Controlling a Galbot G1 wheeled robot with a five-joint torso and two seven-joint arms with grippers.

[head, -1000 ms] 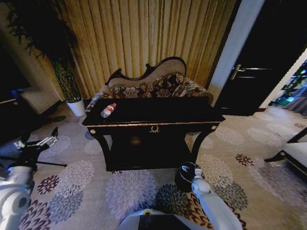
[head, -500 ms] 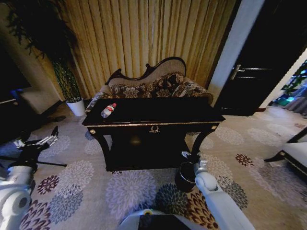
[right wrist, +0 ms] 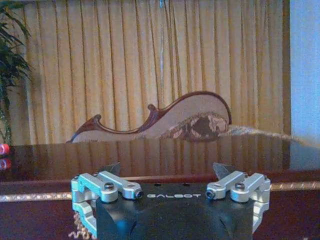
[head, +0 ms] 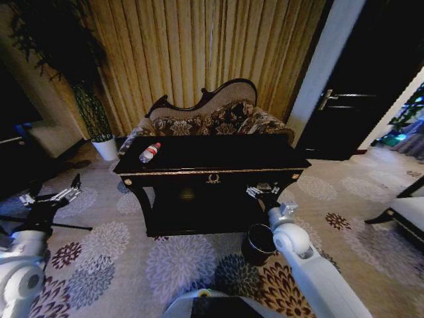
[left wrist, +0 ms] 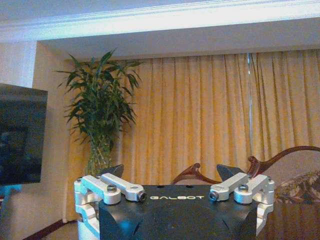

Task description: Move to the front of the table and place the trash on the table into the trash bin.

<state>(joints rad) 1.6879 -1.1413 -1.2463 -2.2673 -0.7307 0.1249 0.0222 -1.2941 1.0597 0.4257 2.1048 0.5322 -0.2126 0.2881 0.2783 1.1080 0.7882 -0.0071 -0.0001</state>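
The right hand (head: 263, 191) is held up at the front edge of the black surface (head: 218, 154), its fingers spread wide and nothing pinched between them; in the right wrist view (right wrist: 169, 172) the gold trim runs just ahead of the fingertips. The trash bin (head: 258, 243) is found directly below and slightly behind this hand, on the carpet, close to the arm. The plastic bottle (head: 150, 152), red-capped, is seen lying on its side well away from the right hand, toward the far left corner of the surface; its red cap (right wrist: 4, 149) is glimpsed at the edge of the right wrist view. The left hand (head: 48, 197) is kept out to the side, raised, jaws parted and empty (left wrist: 170, 175).

The bottle is judged light, probably nearly empty, smooth and liable to roll. A grip across the labelled middle of the body is advised, where the wall is stiffest.
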